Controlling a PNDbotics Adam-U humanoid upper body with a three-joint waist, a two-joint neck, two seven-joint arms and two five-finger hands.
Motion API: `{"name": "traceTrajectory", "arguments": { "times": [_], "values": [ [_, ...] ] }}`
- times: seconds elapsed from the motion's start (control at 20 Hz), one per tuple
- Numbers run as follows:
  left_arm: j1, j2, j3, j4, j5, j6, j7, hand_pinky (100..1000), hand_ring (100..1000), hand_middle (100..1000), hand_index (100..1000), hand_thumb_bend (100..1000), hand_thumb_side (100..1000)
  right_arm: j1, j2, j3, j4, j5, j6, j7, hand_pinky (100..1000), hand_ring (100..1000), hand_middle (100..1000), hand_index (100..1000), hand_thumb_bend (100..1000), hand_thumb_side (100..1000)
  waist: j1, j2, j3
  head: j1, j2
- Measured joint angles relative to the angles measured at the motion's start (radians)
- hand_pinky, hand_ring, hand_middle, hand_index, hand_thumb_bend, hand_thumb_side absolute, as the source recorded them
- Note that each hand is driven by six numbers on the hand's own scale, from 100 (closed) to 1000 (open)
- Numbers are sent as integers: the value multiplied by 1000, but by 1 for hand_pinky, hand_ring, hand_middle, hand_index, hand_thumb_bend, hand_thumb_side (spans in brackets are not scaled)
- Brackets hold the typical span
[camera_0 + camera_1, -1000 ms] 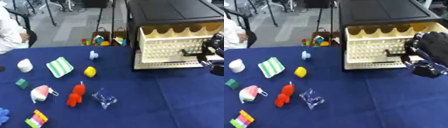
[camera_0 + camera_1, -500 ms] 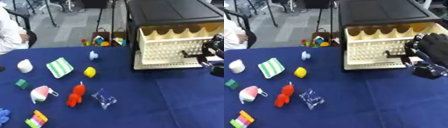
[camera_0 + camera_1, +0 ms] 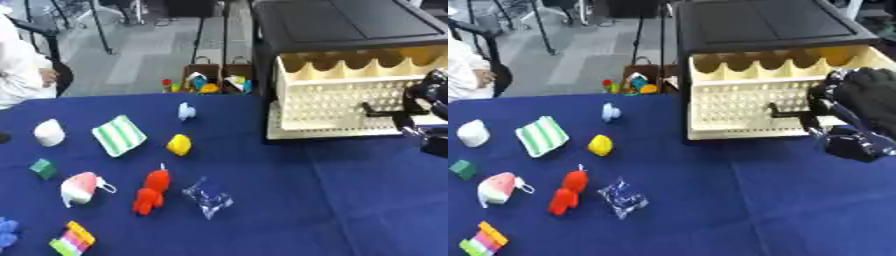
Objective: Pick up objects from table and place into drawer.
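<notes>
While my right hand (image 3: 859, 107) is curling its fingers round the black handle (image 3: 785, 113) of the cream drawer (image 3: 745, 105), I'm seeing the toys, red figure (image 3: 566, 193) included, lying well off to its left.

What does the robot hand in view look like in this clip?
Only the right robot hand shows, at the right edge by the cream drawer. It is black and bulky, with thick rounded fingers and a dark glossy lower part beneath. No cables or markings can be made out. The left hand is out of view.
</notes>
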Motion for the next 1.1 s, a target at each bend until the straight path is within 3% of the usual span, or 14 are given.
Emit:
{"name": "traceTrajectory", "arguments": {
  "times": [1.1],
  "values": [
    [1,0,5,0,0,0,1,613,785,738,892,100,911,37,-1,0,-37,8,11,16,100,100,100,364,142,152,-1,-1,-2,5,0]
  ]
}}
